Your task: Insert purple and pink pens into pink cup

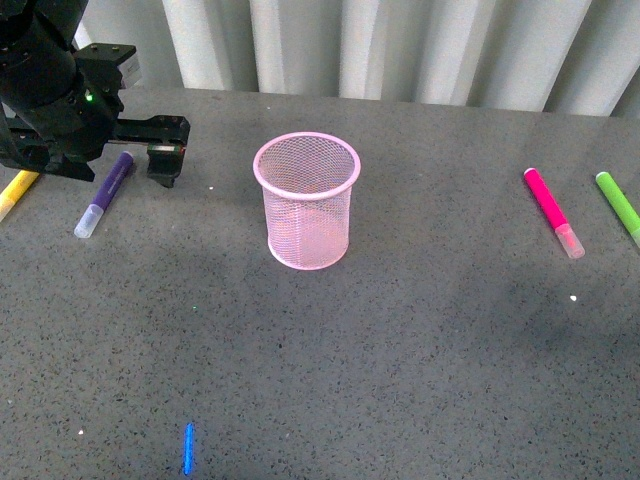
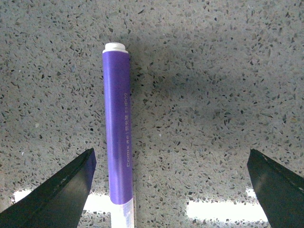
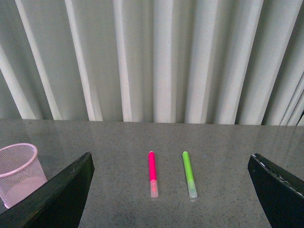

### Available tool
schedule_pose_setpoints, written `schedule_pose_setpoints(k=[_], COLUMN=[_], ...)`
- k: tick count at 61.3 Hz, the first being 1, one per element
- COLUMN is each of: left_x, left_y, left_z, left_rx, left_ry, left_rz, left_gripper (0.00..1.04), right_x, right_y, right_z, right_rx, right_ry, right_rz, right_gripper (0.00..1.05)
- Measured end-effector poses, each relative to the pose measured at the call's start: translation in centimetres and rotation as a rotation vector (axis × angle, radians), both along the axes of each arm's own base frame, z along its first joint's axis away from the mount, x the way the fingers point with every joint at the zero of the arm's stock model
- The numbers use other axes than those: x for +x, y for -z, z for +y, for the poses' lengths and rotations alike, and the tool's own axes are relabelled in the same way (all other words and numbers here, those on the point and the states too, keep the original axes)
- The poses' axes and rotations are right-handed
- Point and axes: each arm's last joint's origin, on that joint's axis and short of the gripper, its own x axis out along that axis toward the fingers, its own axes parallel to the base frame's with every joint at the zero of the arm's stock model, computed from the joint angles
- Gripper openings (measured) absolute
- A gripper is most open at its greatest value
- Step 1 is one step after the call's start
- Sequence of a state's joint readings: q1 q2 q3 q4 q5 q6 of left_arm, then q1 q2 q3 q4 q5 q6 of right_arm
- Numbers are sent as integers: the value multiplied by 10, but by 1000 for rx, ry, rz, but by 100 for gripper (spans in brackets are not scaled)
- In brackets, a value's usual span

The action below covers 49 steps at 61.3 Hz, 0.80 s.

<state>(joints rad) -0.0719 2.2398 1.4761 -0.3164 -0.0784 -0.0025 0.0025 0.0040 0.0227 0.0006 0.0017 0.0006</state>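
On the grey speckled surface (image 1: 420,380) the pale pink wire-mesh cup (image 1: 305,205) stands upright near the middle, with nothing sticking out above its rim. The dark purple marker with the translucent cap (image 1: 108,190) lies flat well to the cup's left, cap end pointing toward the robot. The left pincer (image 2: 171,164) hangs right over it with its jaws spread wide. From the left wrist view the purple barrel runs between the two black fingers (image 2: 66,190), much nearer one than the other, and neither finger touches it. A yellow marker (image 1: 15,192) pokes out at the far left edge, partly under the arm.

Over on the right lies the bright magenta-pink marker with the clear cap (image 1: 552,210), well apart from the cup, and a green marker (image 1: 620,205) lies just beside it, roughly parallel. The right pincer (image 3: 170,161) is raised and gapes wide with nothing in it, facing those two markers and the pleated pale curtain (image 3: 166,57) behind.
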Motion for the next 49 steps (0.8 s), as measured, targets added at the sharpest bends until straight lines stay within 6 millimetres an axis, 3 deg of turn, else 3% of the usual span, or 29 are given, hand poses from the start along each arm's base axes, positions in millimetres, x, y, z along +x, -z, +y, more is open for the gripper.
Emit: schedule_pose_setpoints(k=[20,49], left_x=[17,27], left_y=[15,17], left_z=[8,8], left_rx=[28,45], left_ry=[-25,-13], left_rz=[29,42], left_gripper=[98,98], right_x=[0,0], right_y=[0,0], right_z=[0,0], right_rx=[0,0], right_ry=[0,0], right_rz=[0,0], right_gripper=[98,98])
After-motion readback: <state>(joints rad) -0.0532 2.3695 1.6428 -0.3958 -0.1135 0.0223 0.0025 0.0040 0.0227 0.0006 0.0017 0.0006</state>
